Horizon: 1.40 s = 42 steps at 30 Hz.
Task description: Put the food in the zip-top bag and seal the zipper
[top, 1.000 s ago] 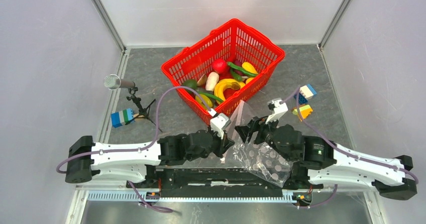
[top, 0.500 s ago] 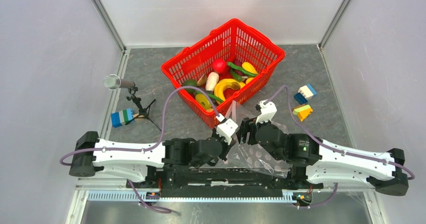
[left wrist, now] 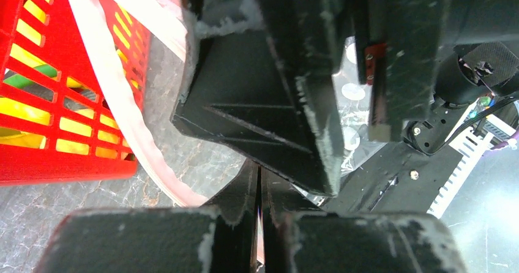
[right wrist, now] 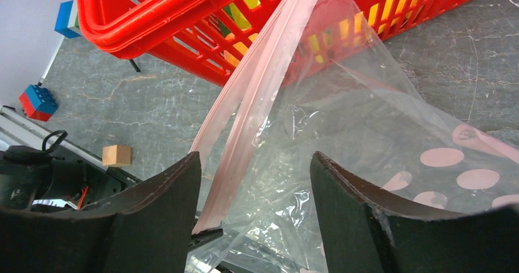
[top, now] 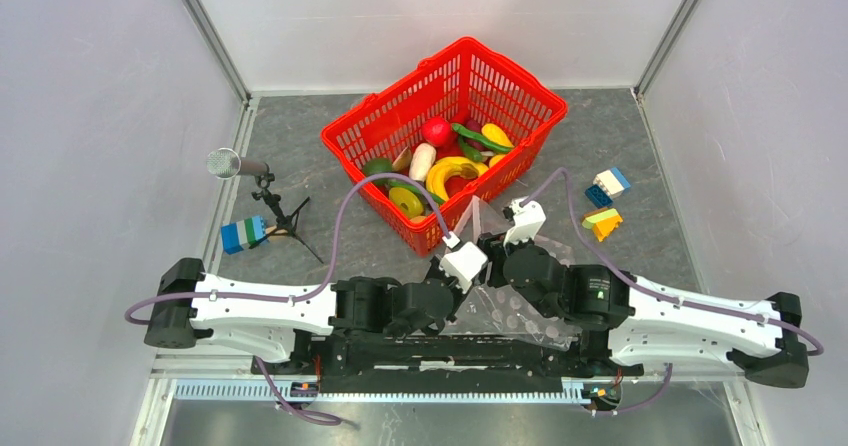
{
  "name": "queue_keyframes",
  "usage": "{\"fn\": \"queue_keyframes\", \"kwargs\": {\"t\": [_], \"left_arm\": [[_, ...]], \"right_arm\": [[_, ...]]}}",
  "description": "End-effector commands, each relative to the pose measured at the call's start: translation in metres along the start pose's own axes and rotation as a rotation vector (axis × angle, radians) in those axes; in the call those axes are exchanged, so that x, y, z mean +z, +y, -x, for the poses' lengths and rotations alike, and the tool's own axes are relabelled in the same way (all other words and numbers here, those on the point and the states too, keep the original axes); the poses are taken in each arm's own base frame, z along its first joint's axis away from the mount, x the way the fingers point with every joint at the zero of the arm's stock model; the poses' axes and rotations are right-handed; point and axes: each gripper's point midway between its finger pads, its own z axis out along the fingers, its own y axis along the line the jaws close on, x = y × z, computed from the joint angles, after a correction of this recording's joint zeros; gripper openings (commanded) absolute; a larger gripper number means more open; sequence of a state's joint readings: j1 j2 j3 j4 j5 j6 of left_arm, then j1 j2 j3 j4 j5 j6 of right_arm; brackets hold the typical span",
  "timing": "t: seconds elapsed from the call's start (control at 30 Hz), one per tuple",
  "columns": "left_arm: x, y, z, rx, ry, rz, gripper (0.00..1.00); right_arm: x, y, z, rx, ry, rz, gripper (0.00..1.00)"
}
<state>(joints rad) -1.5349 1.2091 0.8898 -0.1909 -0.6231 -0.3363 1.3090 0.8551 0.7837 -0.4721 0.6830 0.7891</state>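
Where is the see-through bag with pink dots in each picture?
Top view: the bag lies low in the middle, just in front of the red basket.
Left wrist view: the bag's pale edge runs down the left side, beside the red basket.
Right wrist view: the bag fills the middle, below the red basket.
Shared landmark: the red basket.

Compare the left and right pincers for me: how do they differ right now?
The left pincer is shut, fingers pressed together; the right pincer stands open with a wide gap. The left pincer appears to pinch the zip-top bag at its zipper edge; the right pincer grips nothing, and the zipper strip is only seen between its jaws. Shared: both sit low at the bag's mouth, beside the red basket.
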Motion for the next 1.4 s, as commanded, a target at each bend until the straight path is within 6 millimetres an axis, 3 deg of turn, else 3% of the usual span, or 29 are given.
{"fn": "queue_keyframes", "kwargs": {"t": [0.0, 0.1, 0.27, 0.43, 0.47, 0.53, 0.6, 0.67, 0.73, 0.87, 1.0, 1.2, 1.37], "left_arm": [[-0.008, -0.007, 0.029, 0.027, -0.066, -0.022, 0.04], [-0.007, -0.005, 0.028, 0.023, -0.068, -0.003, 0.05], [-0.007, -0.001, 0.027, 0.014, -0.069, 0.016, 0.05], [-0.008, -0.001, 0.031, 0.012, -0.077, 0.016, 0.11], [-0.008, -0.002, 0.031, 0.01, -0.079, 0.012, 0.22], [-0.01, -0.005, 0.032, 0.007, -0.084, -0.014, 0.53], [-0.014, -0.012, 0.036, -0.013, -0.098, -0.064, 0.75], [-0.025, -0.021, 0.05, -0.056, -0.146, -0.148, 0.87], [-0.041, -0.021, 0.065, -0.094, -0.203, -0.201, 0.93], [-0.067, 0.008, 0.091, -0.117, -0.279, -0.143, 0.98], [-0.074, 0.021, 0.118, -0.071, -0.268, -0.109, 1.0], [-0.036, 0.008, 0.136, -0.118, -0.166, -0.195, 1.0], [-0.005, -0.008, 0.146, -0.165, -0.108, -0.312, 0.95]], "right_arm": [[-0.001, 0.006, 0.013, 0.02, -0.033, -0.002, 0.62], [-0.002, 0.0, 0.011, 0.024, -0.036, -0.016, 0.55], [-0.007, -0.004, 0.008, 0.055, -0.05, 0.017, 0.18], [-0.012, -0.013, 0.005, 0.058, -0.05, 0.009, 0.09], [-0.012, -0.015, 0.003, 0.055, -0.047, 0.007, 0.05], [-0.013, -0.017, 0.003, 0.057, -0.051, 0.006, 0.03], [-0.013, -0.018, 0.003, 0.05, -0.057, 0.011, 0.0], [-0.014, -0.021, 0.005, 0.024, -0.06, 0.001, 0.0], [-0.018, -0.036, 0.011, -0.017, -0.063, -0.077, 0.0], [-0.033, -0.057, 0.025, -0.098, -0.079, -0.155, 0.0], [-0.046, -0.05, 0.047, -0.101, -0.13, -0.083, 0.0], [-0.069, -0.042, 0.078, -0.016, -0.229, 0.024, 0.0], [-0.077, -0.042, 0.089, 0.009, -0.268, 0.049, 0.0]]}}
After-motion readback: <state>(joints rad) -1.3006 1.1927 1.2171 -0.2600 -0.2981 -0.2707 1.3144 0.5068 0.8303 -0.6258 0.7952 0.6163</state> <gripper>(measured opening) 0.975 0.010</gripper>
